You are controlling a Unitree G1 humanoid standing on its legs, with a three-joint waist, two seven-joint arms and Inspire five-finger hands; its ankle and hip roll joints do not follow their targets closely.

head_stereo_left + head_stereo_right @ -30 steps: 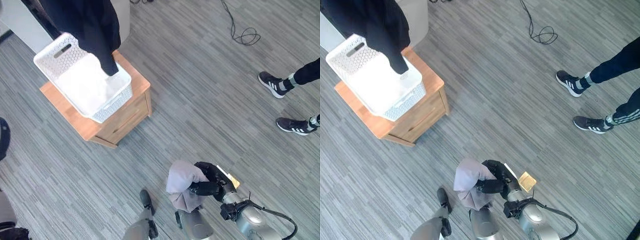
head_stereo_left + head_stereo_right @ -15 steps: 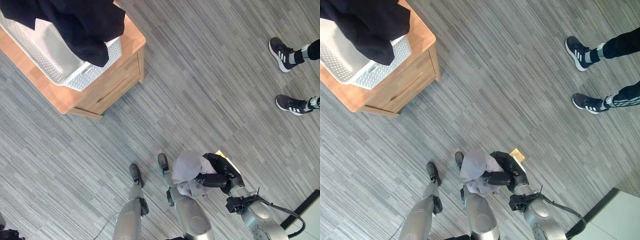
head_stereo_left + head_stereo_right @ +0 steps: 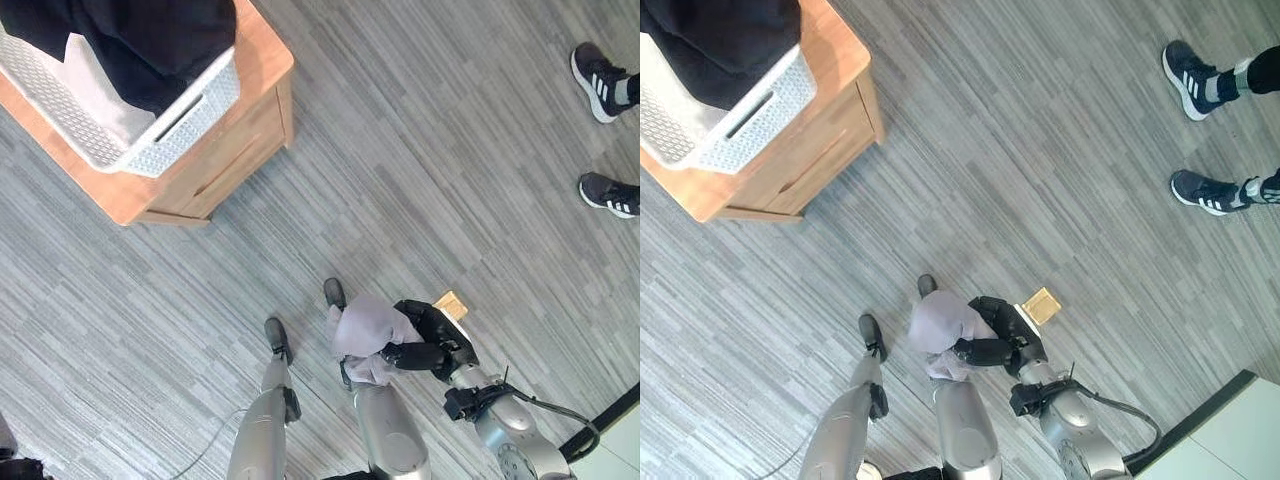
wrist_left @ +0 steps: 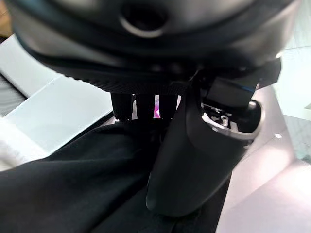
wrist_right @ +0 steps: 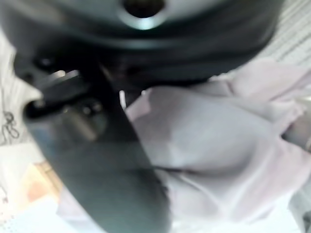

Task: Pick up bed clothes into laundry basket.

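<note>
since the lilac cloth [image 3: 365,330] is soft and light, we keep our right hand [image 3: 428,338] clenched around its bunched middle; our left hand [image 4: 194,145] grips the black garment [image 3: 150,40] over the far-left laundry basket [image 3: 180,120].

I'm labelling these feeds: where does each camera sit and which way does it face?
Left and right eye views: head, looking down; both share the white perforated laundry basket on the wooden cabinet, and the right hand clutching a lilac cloth.
Left wrist view: along the left hand gripping a black garment.
Right wrist view: along the right hand, facing the lilac cloth.
</note>
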